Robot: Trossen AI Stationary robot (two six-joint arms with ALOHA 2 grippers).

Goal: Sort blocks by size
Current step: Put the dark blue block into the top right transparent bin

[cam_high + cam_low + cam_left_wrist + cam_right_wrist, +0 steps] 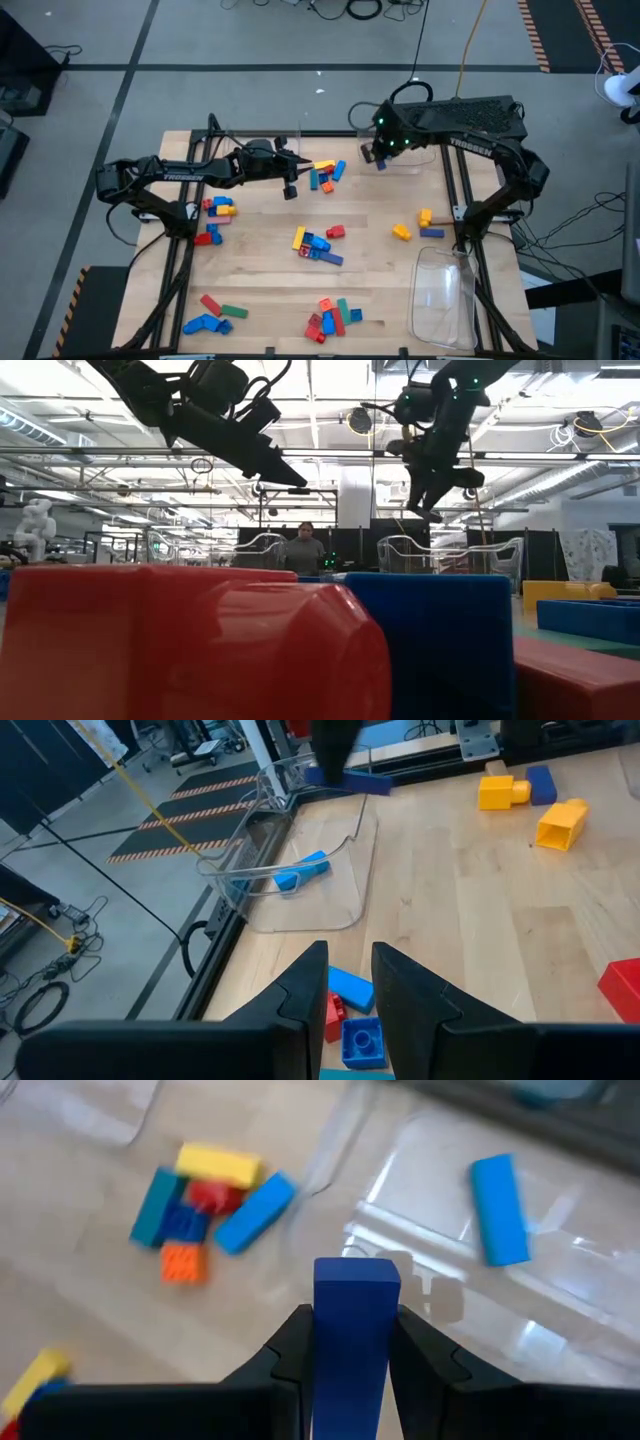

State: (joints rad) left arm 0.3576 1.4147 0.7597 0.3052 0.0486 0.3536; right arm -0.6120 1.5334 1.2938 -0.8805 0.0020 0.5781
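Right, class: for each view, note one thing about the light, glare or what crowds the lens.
High view: even light, soft shadows. Low view: a red block and blue block crowd the lens; arms are silhouettes against ceiling lamps. Right wrist view: glare streaks the clear tray behind the blue bar in the right gripper's jaws.

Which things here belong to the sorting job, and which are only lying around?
Belong to the job:
- dark blue bar held by the right gripper
- light blue bar inside a clear tray
- loose blocks on the table

Lying about:
- cables on the floor
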